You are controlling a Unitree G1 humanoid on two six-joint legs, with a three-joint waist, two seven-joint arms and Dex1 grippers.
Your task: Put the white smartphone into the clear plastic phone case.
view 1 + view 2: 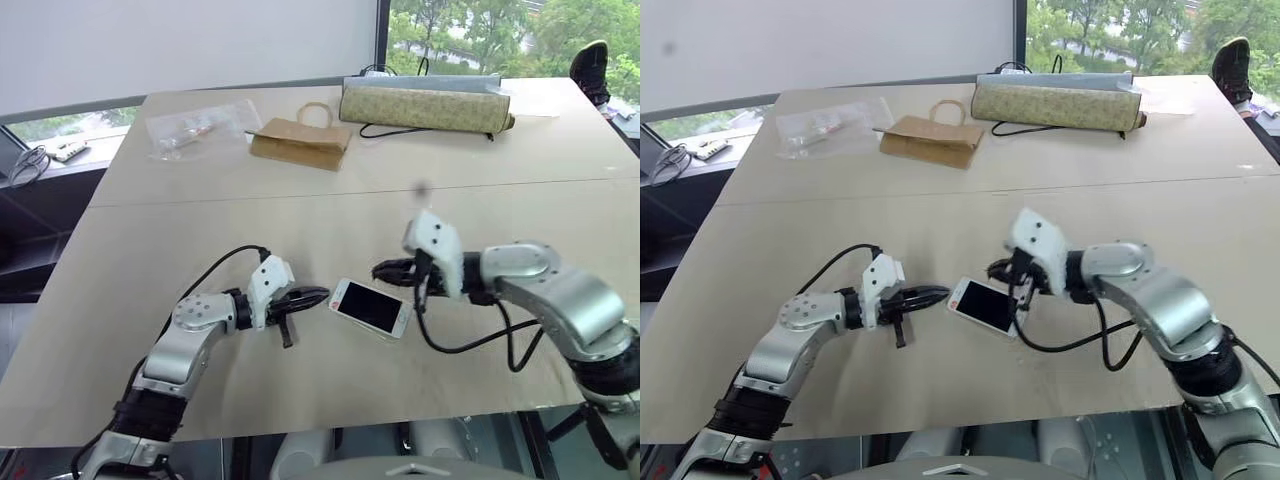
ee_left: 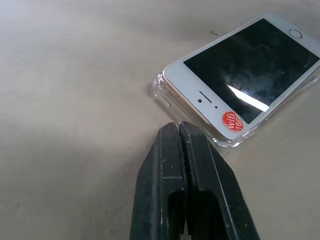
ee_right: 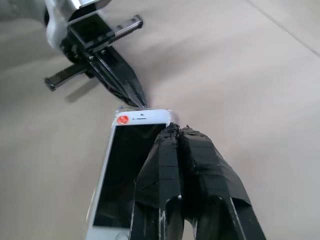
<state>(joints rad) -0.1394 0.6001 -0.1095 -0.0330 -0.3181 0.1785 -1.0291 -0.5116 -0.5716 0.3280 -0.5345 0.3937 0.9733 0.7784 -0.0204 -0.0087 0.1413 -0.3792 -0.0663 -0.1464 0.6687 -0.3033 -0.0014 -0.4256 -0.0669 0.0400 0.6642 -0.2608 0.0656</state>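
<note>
At table centre, white smartphone (image 1: pixel 371 307) lies screen up, resting loosely on clear plastic phone case (image 2: pixel 161 92). Left gripper (image 1: pixel 318 296), at the phone's 9 o'clock, fingers pressed together, tips beside the case corner, empty. Right gripper (image 1: pixel 384 270), at 12 o'clock, fingers closed, empty, above the phone.

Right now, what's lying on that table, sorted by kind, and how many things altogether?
Phones: 1, the white smartphone
Phone cases: 1, the clear plastic phone case under it
Bags: 2, the brown paper bag and the clear plastic bag
Pouches: 1, the long patterned pouch
Total: 5
</note>
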